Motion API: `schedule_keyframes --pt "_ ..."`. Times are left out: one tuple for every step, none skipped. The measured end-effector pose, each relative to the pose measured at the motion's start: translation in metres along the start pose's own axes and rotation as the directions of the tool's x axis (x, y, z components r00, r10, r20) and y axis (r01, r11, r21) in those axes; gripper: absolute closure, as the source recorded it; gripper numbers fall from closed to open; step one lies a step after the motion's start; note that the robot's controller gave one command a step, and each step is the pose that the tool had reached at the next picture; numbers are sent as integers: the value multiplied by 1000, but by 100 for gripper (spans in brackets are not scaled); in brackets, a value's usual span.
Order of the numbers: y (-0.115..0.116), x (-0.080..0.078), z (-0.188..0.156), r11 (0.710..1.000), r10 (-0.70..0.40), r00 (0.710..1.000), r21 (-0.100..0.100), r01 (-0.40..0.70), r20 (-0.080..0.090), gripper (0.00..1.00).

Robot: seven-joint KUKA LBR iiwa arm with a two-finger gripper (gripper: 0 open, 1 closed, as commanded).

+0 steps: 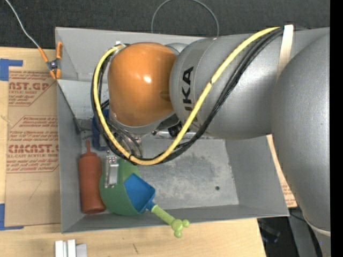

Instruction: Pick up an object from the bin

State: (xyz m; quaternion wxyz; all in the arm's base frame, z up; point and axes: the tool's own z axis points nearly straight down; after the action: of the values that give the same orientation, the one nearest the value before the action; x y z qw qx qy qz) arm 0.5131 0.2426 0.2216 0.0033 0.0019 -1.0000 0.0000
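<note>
Lying along the left wall of the bin [203, 175], a red-brown bottle [91, 185] touches a green cup [119, 201] holding a blue scoop [140, 193], near the front-left corner. The pincer [111, 179] hangs over the cup's left rim; whether it is apart or together I cannot tell. Closing here may snag the bottle, or slip off the rounded cup.

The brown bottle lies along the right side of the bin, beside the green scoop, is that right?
Not quite. The camera view shows the brown bottle lying along the left side of the bin, not the right. It is beside the green scoop, as you said.
</note>
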Motion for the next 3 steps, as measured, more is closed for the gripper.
schedule_keyframes --pt "-1 -2 -5 1000 3 1000 -2 -3 8 0" --pt "3 -18 89 959 -282 959 0 282 7 0" --pt "1 -73 64 902 -433 901 0 433 13 0"
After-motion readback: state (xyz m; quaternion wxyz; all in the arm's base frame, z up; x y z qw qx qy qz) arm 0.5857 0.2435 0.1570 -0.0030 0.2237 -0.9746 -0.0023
